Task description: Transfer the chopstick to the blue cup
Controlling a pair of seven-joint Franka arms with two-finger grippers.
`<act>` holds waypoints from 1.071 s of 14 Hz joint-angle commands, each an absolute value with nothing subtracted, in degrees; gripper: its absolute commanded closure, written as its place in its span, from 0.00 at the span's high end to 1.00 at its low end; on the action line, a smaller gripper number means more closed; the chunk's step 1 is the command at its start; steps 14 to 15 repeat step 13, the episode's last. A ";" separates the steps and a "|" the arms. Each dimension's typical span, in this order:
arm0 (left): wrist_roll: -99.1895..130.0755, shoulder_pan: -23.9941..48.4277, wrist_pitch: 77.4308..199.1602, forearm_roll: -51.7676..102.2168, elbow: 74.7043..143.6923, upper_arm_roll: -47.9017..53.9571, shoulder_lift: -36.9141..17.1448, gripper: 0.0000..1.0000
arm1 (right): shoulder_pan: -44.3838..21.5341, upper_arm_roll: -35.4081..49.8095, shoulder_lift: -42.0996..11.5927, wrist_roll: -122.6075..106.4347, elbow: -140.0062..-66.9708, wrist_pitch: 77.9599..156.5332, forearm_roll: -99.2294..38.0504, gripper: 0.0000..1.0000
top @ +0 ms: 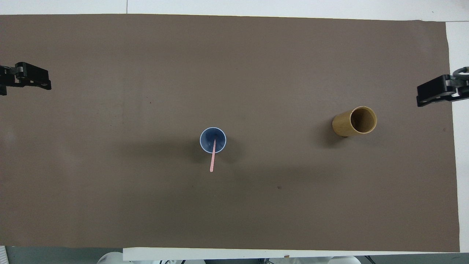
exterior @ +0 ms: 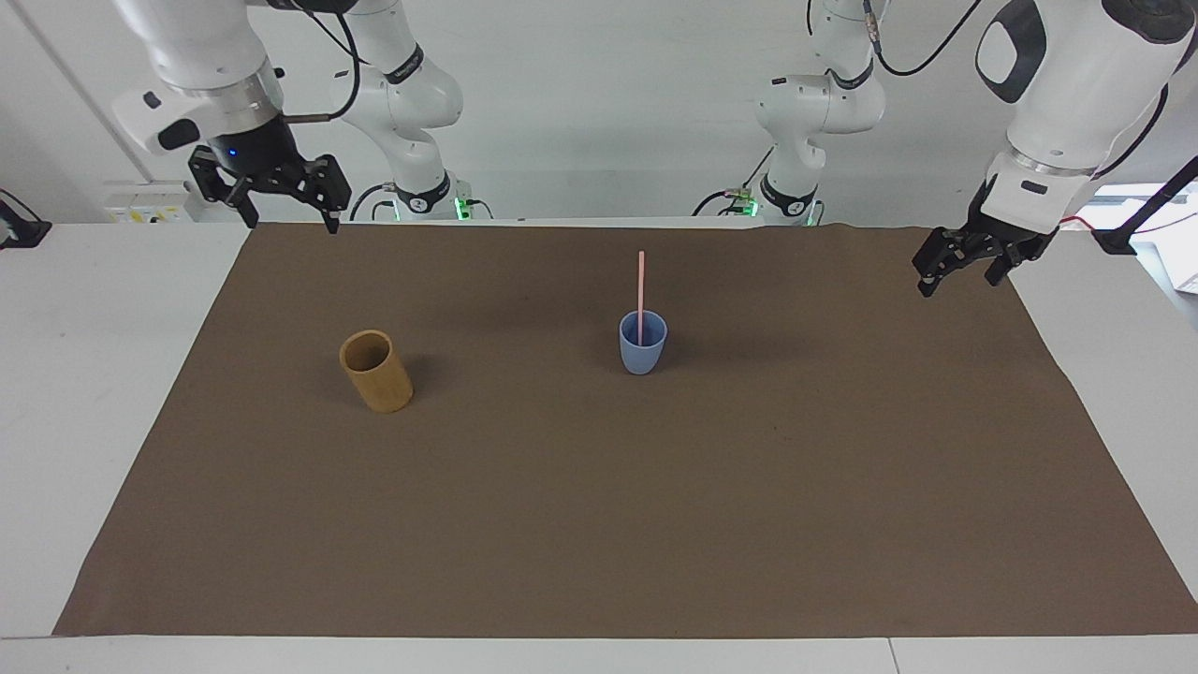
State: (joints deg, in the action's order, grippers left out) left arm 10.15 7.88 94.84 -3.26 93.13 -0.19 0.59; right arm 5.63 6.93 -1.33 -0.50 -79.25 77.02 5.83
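The pale pink chopstick (exterior: 641, 281) stands in the light blue cup (exterior: 642, 354) at the middle of the brown mat, leaning toward the robots, and nothing holds it. From overhead, the chopstick (top: 212, 161) sticks out over the rim of the blue cup (top: 205, 136). My right gripper (exterior: 290, 223) hangs open and empty above the mat's edge at the right arm's end, well away from the cup. My left gripper (exterior: 956, 281) waits open and empty above the mat's edge at the left arm's end. Both the left gripper (top: 36, 79) and the right gripper (top: 438, 93) show at the sides of the overhead view.
A tan wooden cylindrical cup (exterior: 376, 373) stands upright on the mat toward the right arm's end, beside the blue cup; it is also in the overhead view (top: 351, 123). The brown mat (exterior: 599, 515) covers most of the white table.
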 commanded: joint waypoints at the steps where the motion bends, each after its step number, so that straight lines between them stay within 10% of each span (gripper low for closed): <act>1: 9.84 7.73 94.04 -3.34 93.08 -0.18 0.79 1.00 | 9.40 7.73 -1.94 -5.62 -80.06 77.08 6.24 1.00; 15: -2.64 5.72 93.51 -2.99 91.85 -0.26 1.14 1.00 | -1.05 -3.43 2.55 -5.27 -85.52 76.46 4.83 1.00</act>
